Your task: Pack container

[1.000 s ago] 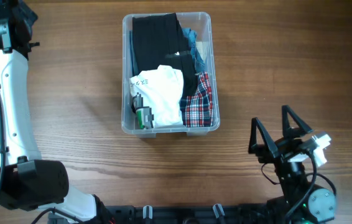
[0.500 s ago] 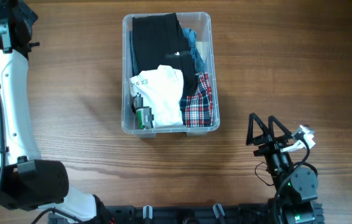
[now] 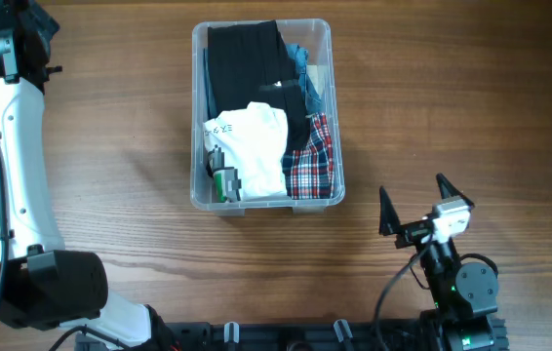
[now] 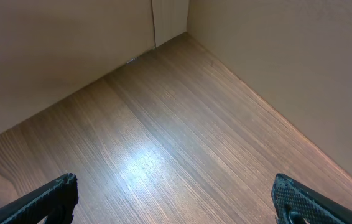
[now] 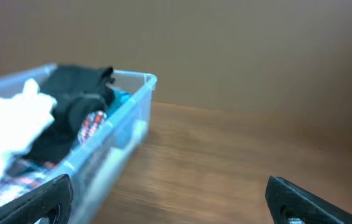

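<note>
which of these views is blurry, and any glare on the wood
Right wrist view: blurred throughout, the container and the clothes in it soft-edged. Left wrist view: sharp, with a pale patch of glare on the table. Overhead view: sharp and evenly lit, the wood grain plain to see, no strong glare.
</note>
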Available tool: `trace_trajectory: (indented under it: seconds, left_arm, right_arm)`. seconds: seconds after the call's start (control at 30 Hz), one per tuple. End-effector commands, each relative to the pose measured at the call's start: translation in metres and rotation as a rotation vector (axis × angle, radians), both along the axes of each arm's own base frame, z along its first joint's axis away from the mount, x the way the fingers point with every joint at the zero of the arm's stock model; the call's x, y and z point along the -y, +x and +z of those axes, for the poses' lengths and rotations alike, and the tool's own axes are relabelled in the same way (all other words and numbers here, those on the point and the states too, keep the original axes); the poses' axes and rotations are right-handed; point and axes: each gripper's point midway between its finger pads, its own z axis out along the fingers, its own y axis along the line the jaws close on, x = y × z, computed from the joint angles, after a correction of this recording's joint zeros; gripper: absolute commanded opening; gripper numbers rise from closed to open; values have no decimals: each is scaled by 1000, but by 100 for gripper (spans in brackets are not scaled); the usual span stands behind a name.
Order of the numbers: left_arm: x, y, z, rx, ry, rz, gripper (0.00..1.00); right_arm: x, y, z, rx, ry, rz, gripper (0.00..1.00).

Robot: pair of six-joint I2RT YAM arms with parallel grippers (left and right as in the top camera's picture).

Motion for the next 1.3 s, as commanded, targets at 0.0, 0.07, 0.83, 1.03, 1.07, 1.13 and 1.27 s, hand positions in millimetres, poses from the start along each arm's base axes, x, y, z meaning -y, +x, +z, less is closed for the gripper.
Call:
trace_trajectory:
  seconds: [0.0, 0.07, 0.83, 1.03, 1.07, 1.13, 1.27]
  left_arm:
    - [-5, -1, -1, -13, 17, 11, 100]
    - [-5, -1, -1, -13, 17, 11, 100]
    - [-5, -1, -1, -13, 17, 11, 100]
    - [-5, -1, -1, -13, 17, 11, 100]
    - [-5, -1, -1, -13, 17, 11, 100]
    - [-5, -1, -1, -13, 17, 11, 100]
    - [-5, -1, -1, -13, 17, 11, 100]
  right_arm:
    - [0, -1, 2, 53, -184, 1, 100]
    - [1, -1, 2, 53, -185, 0, 100]
    - [50, 4, 3, 20, -54, -197, 100]
    - [42, 4, 4, 51, -226, -149, 100]
    - [42, 4, 4, 51, -225, -149, 100]
    - [42, 4, 4, 51, -232, -152, 100]
    - [43, 4, 4, 52, -232, -153, 100]
